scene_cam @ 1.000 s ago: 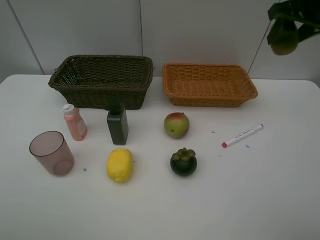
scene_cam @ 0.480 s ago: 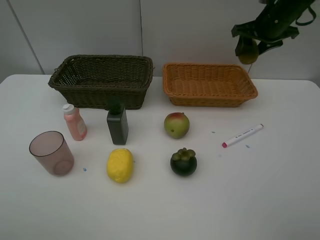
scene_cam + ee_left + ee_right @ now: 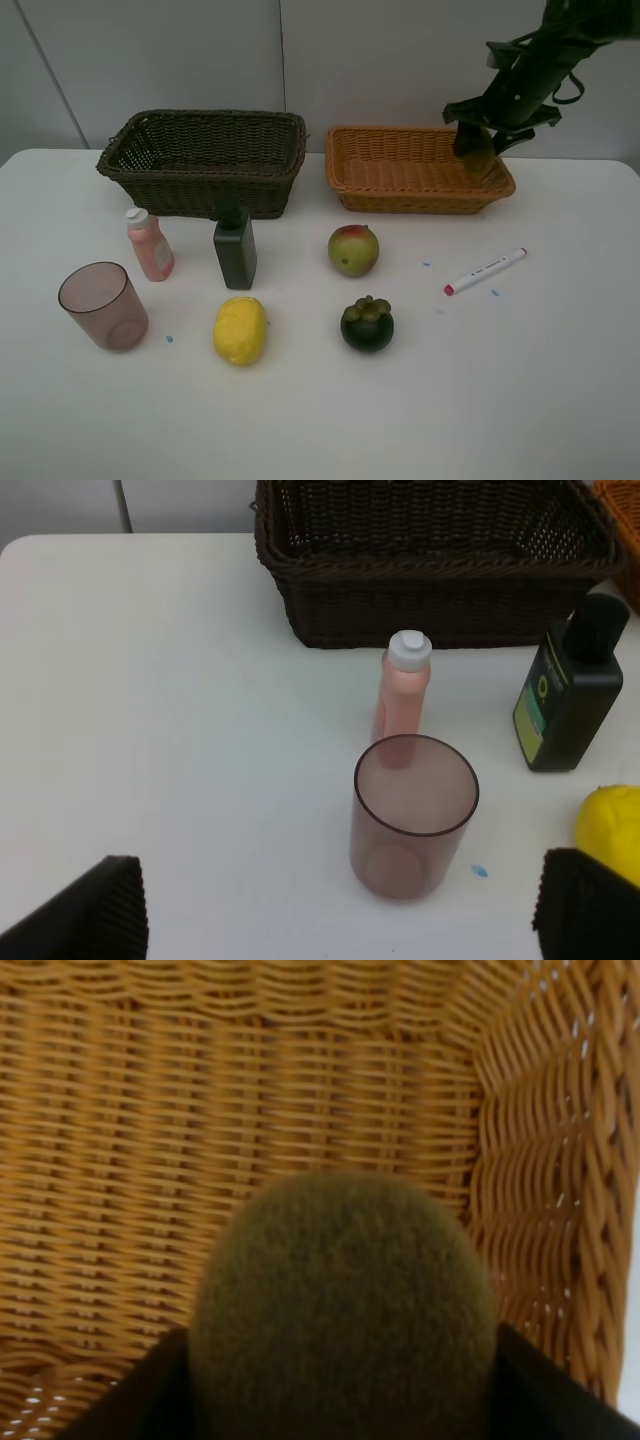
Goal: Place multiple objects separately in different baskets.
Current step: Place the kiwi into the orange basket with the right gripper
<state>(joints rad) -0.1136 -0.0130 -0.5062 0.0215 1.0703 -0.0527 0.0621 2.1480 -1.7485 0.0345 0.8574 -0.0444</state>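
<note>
Two wicker baskets stand side by side at the back of the white table (image 3: 540, 400): the deeper dark basket (image 3: 200, 190) on the left and the shallower orange basket (image 3: 400, 195) on the right, a narrow gap between them.

Over the right end of the orange basket, the right gripper (image 3: 476, 142) pinches the brown kiwi (image 3: 340, 1290) between its fingers. The right wrist view shows the fuzzy fruit filling the space between the two dark fingers, with the woven floor and an end wall of the basket close behind it. Whether the kiwi touches the weave I cannot tell.

The left gripper (image 3: 340, 920) hangs above the left part of the table with its fingers spread wide and nothing between them; the tinted cup (image 3: 413, 815) stands upright well ahead of it.

Seven other things sit on the table in front of the baskets. The pink bottle (image 3: 150, 245) and the dark green bottle (image 3: 235, 250) stand upright near the front wall of the dark basket. The cup is at the far left, near the pink bottle. The yellow lemon (image 3: 240, 330) lies in front of the green bottle. The red-green apple (image 3: 353, 250) sits in front of the orange basket, with the dark mangosteen (image 3: 367, 323) nearer the front edge. The white marker (image 3: 485, 270) lies at a slant to the right, well apart from the fruit.
</note>
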